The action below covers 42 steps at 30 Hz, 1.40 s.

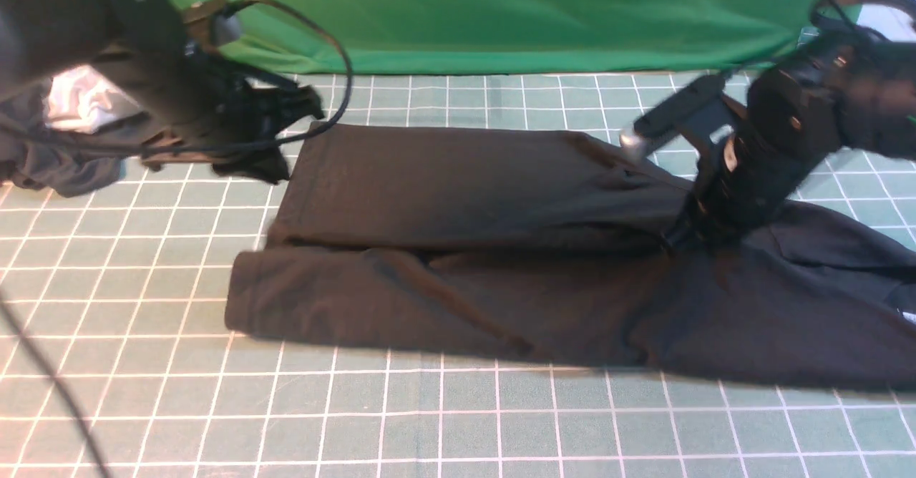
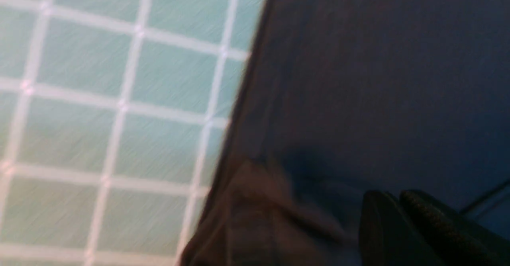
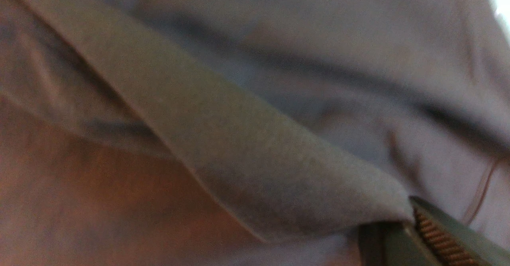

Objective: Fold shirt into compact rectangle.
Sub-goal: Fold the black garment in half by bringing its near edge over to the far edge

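Note:
The black shirt [image 1: 465, 249] lies lengthwise across the gridded mat, doubled into a long band. Its near layer juts out at the left and its right end spreads wide. My right gripper [image 1: 676, 238] holds up a fold of the shirt's right part. In the right wrist view it [image 3: 412, 210] is shut on a raised fold of the shirt [image 3: 239, 158]. My left gripper [image 1: 308, 109] hovers, blurred, by the shirt's far left corner. In the left wrist view it [image 2: 392, 198] is shut above the shirt [image 2: 378, 79], and no cloth shows between its fingers.
A dark grey garment [image 1: 64, 156] bunched with a white cloth [image 1: 79, 102] lies at the far left, behind my left arm. A green backdrop [image 1: 501, 13] closes off the far side. The gridded mat [image 1: 429, 421] runs to the near edge. A black cable [image 1: 347, 70] loops by the left wrist.

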Tool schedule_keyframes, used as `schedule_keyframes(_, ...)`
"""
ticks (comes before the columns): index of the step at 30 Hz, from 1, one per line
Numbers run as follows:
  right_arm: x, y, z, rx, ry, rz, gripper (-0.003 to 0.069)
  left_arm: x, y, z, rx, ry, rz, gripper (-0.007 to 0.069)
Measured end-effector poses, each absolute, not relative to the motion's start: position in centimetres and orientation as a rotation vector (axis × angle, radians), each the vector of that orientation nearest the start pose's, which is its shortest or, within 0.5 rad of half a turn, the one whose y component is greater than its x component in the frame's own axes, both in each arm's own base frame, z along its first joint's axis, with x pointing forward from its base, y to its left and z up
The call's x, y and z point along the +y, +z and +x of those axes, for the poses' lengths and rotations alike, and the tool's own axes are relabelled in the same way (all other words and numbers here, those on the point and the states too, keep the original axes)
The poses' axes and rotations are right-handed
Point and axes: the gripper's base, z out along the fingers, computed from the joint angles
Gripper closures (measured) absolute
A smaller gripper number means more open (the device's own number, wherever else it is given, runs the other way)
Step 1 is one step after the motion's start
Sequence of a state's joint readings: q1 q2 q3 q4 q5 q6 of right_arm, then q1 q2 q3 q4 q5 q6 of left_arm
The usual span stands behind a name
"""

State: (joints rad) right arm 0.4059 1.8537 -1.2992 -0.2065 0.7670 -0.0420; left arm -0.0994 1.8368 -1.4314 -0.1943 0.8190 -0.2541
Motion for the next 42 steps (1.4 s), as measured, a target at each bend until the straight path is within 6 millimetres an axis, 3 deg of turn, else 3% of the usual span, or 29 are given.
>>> schedule_keyframes(2,13.9,20.0,38.2,2.659,-0.138,-0.736,0.0634,-5.6,23.6,41.9,2.695,-0.361,-0.356,0.0612)
schedule_keyframes(8,13.8,19.5,41.5,2.675,-0.151,-0.702,0.0634,-6.0,22.7,45.2,2.738,-0.337,-0.258,0.0612)
schedule_keyframes(16,13.7,19.3,41.8,2.690,-0.157,-0.699,0.0634,-5.5,22.7,44.8,2.873,-0.223,-0.152,0.0606)
schedule_keyframes(25,13.7,19.3,41.8,2.691,-0.158,-0.701,0.0634,-5.6,18.0,45.5,2.991,-0.205,-0.101,0.0470)
schedule_keyframes(29,13.7,19.3,41.8,2.700,-0.160,-0.702,0.0634,-5.7,17.2,44.8,3.084,-0.223,-0.031,0.0420)
schedule_keyframes(34,13.5,19.2,41.5,2.734,-0.170,-0.705,0.0634,-5.9,17.3,43.3,3.136,-0.270,-0.043,0.0437)
schedule_keyframes(42,13.4,19.1,41.3,2.763,-0.177,-0.706,0.0634,-5.5,18.3,37.2,3.227,-0.296,-0.106,0.0470)
